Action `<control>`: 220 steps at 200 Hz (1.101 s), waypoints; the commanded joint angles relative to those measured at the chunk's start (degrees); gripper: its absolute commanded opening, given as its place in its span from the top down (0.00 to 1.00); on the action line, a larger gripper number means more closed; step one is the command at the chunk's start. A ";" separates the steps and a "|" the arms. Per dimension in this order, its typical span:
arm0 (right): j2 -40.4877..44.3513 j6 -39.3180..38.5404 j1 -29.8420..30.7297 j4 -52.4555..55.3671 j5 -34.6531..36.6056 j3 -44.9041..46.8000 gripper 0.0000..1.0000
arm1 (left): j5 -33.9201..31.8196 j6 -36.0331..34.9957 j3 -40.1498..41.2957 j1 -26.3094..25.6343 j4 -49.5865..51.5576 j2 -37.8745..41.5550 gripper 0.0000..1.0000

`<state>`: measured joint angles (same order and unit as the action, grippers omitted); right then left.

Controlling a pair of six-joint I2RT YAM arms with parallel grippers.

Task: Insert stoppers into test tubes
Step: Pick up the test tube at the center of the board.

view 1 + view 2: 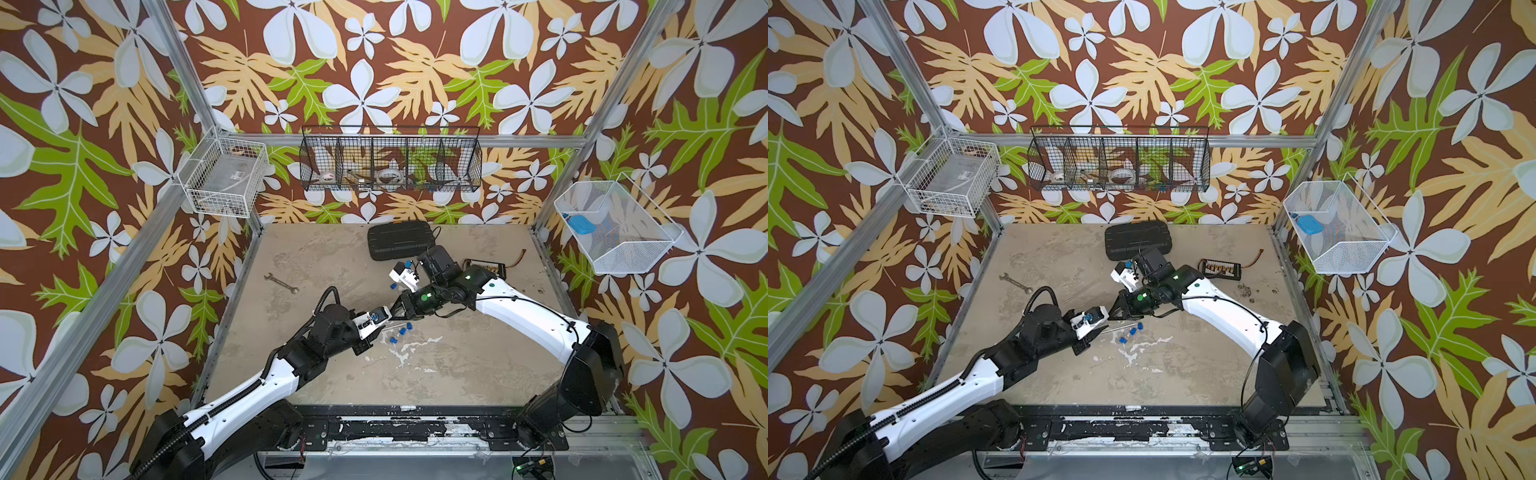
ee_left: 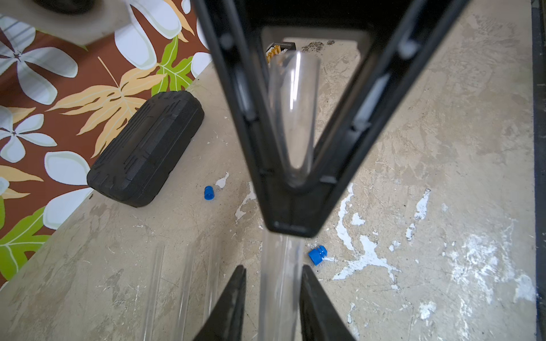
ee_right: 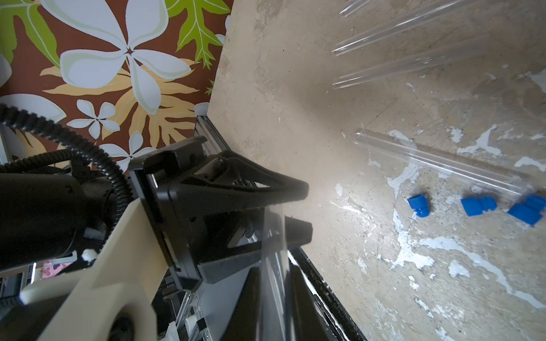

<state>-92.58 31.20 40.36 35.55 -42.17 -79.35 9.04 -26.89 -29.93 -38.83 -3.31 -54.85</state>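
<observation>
Test tube bridges both arms, over bench. Right gripper: jaws pinched on tube. Left gripper: jaws narrow, flanking same tube; gripping or clear, I cannot tell. Stoppers loose on bench nearby, none seen fitted. Risks, my judgement: any off-axis move while both hold bends, cracks tube; single pinch on slick wall lets tube pivot, drop, scatter stoppers.

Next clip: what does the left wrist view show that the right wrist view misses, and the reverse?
Left wrist only: the black case and a lone stopper near it. Right wrist only: the row of three stoppers, a loose test tube beside them, and the left arm's corrugated cable. Both: the held test tube, between the fingers of the right gripper, and the tabletop.
</observation>
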 commanded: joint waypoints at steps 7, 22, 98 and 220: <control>0.02 -0.15 0.05 -0.44 -1.25 0.05 0.85 | 0.27 0.17 0.18 -0.01 -2.09 0.44 0.71; -0.01 -0.18 0.07 -0.48 -1.28 0.32 0.85 | 0.41 0.17 0.31 -0.01 -2.57 0.86 0.74; 1.15 -0.61 -0.07 -1.34 -0.55 -0.88 0.61 | 0.37 -0.33 1.85 0.03 -3.64 3.04 0.97; 16.03 -35.30 -4.42 -10.93 34.12 16.90 0.46 | -13.92 16.21 6.63 2.10 -8.20 5.11 1.00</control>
<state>-75.55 9.78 35.00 27.27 -16.08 -64.16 -1.28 -16.56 -23.59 -38.15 -9.23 -49.84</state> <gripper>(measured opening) 0.542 0.166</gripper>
